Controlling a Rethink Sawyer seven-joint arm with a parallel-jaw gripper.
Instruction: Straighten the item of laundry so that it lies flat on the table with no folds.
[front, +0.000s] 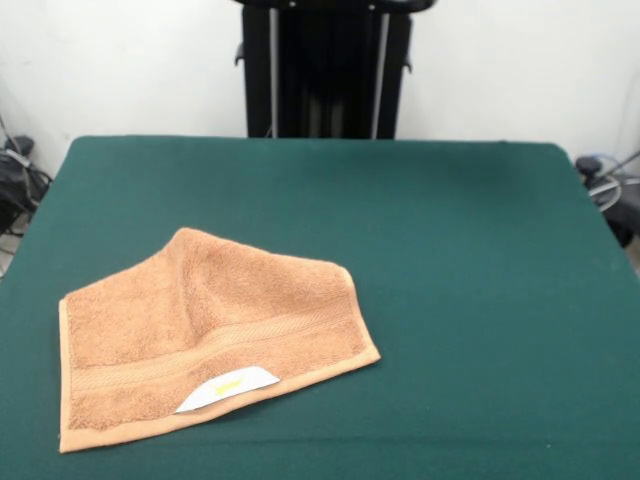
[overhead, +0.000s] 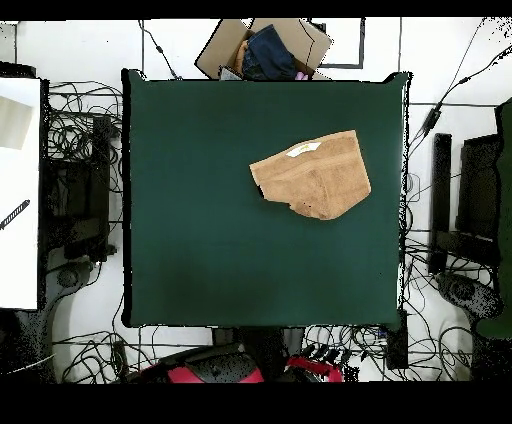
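Green felt covers the wide surface (front: 450, 260), where the orange-tan towel (front: 215, 330) lies toward the camera-side left corner in the front view, its far edge doubled over into a ridge, its banded hem and white label (front: 228, 389) nearest the camera. The pincer cannot be made out well enough in either view for its state to be told; in the front view the pedestal (front: 325, 70) stands behind. Judging by that, any reach must cross the surface, away from the base, toward the towel's folded far side.
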